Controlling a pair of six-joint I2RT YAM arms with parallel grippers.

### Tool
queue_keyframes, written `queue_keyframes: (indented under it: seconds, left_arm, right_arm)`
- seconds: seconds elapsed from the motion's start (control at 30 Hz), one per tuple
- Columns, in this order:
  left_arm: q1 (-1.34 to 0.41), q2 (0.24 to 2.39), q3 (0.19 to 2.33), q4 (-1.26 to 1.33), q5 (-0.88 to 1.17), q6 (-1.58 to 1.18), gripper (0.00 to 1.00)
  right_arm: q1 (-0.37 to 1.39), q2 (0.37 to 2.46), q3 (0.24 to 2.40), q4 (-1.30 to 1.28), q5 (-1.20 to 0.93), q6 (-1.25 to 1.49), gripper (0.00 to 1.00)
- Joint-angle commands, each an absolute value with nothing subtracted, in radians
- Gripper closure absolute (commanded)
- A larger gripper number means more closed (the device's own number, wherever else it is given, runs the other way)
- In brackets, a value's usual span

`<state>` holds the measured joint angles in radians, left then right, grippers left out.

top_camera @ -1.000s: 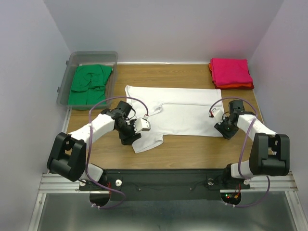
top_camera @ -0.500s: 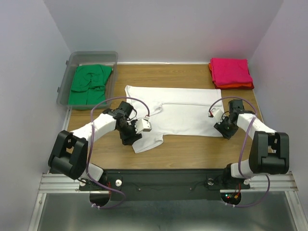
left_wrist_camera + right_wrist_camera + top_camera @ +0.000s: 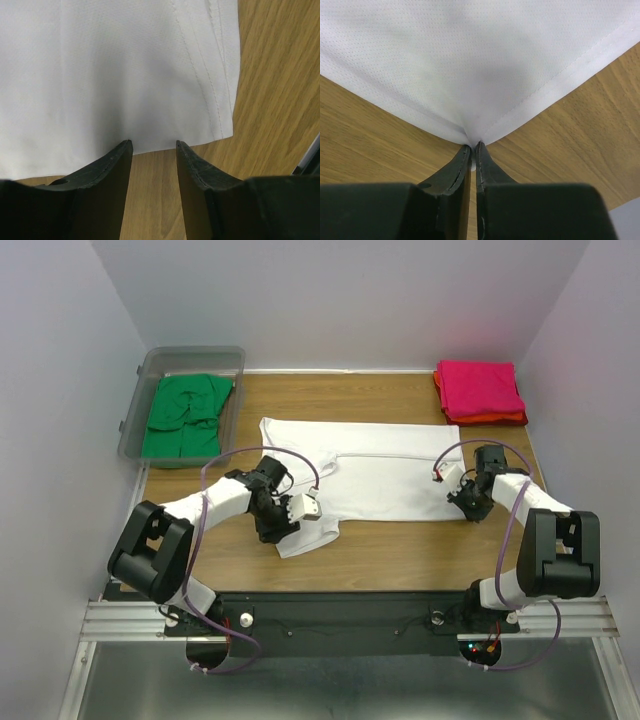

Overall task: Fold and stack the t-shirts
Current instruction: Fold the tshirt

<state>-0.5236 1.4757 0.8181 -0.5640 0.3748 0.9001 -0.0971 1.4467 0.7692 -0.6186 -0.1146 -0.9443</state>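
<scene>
Pinching a stitched corner of the white fine-mesh cloth t-shirt (image 3: 470, 60), the right gripper (image 3: 472, 146) was closed on it; the left gripper (image 3: 154, 145) stood open at its hem. It lay spread, unfolded, on the wooden worktop (image 3: 400, 550). A folded magenta pink shirt (image 3: 478, 388) topped a red-orange shirt (image 3: 495, 420); a crumpled green shirt (image 3: 185, 415) lay in the clear grey plastic bin (image 3: 190, 355).

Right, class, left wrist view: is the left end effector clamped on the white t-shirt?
No, the left end effector has its fingers apart, with the hem of the white t-shirt at their tips.
</scene>
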Motion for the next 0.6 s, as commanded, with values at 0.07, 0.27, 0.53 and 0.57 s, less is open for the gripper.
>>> queue_keyframes:
  seconds: [0.07,0.27,0.53,0.57]
  left_arm:
    - [-0.541,1.514,0.776,-0.532,0.330,0.881,0.54]
    - [-0.551,1.517,0.762,-0.523,0.311,0.868,0.78]
    - [-0.551,1.417,0.765,-0.584,0.342,0.859,1.00]
    - [-0.551,1.398,0.768,-0.592,0.350,0.858,1.00]
  right_arm:
    - [-0.098,1.436,0.772,-0.597,-0.120,-0.951,0.99]
    - [-0.098,1.439,0.787,-0.603,-0.121,-0.945,0.99]
    - [-0.098,1.402,0.805,-0.629,-0.120,-0.948,1.00]
    - [-0.098,1.398,0.805,-0.630,-0.118,-0.948,0.99]
